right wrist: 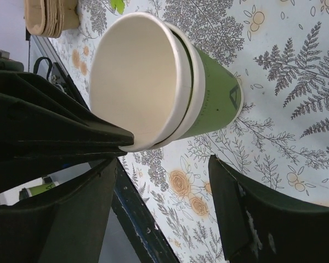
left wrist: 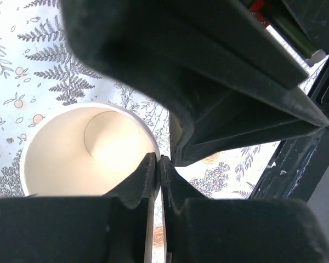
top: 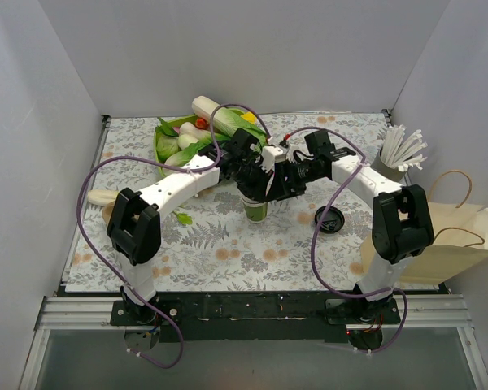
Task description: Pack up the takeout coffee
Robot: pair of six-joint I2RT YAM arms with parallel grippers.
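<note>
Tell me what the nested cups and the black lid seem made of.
The nested cups: probably paper, the outer matte green, the inner cream inside, rolled rims. The black lid: likely plastic, a thin round moulded disc, but too small to be sure.

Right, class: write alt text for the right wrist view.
Two green paper cups, one nested inside the other, stand lidless on a flowery tablecloth. The left hand pinches the rim; the right hand hangs open nearby.

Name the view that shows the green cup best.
Right wrist: the cup shows its green wall, rim and cream inside together. Left wrist gives only the open mouth and inside, with the left gripper pinching the rim. Top external shows only its lower green wall.
</note>
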